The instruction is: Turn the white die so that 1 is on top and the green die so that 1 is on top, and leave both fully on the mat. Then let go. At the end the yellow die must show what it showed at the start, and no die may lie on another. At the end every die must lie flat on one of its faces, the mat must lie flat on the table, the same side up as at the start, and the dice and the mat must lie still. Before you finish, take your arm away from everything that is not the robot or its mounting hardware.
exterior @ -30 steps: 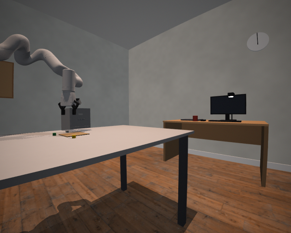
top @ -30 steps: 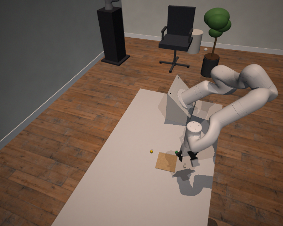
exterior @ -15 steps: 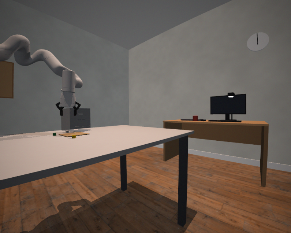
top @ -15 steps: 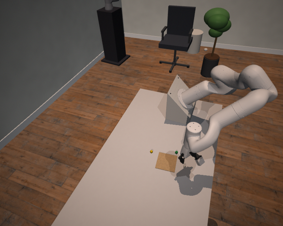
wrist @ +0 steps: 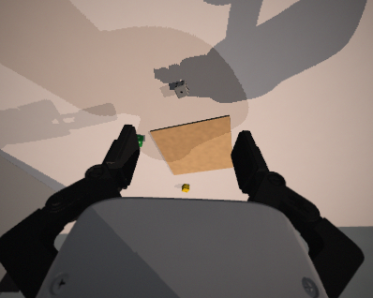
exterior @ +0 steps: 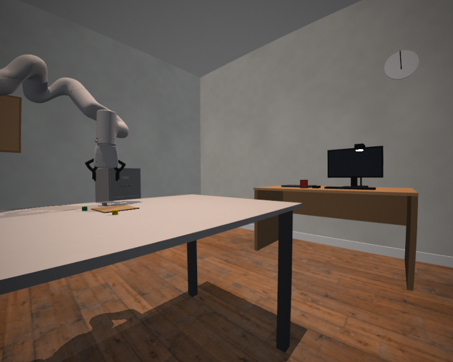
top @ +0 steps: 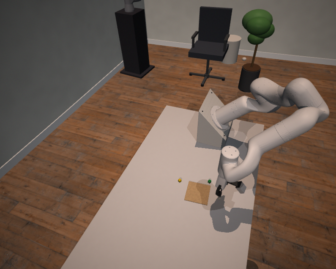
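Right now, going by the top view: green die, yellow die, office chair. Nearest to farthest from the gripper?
1. Green die: just left of the gripper in that view.
2. Yellow die: farther left, beyond the tan mat.
3. Office chair: on the floor, behind the robot's mount.
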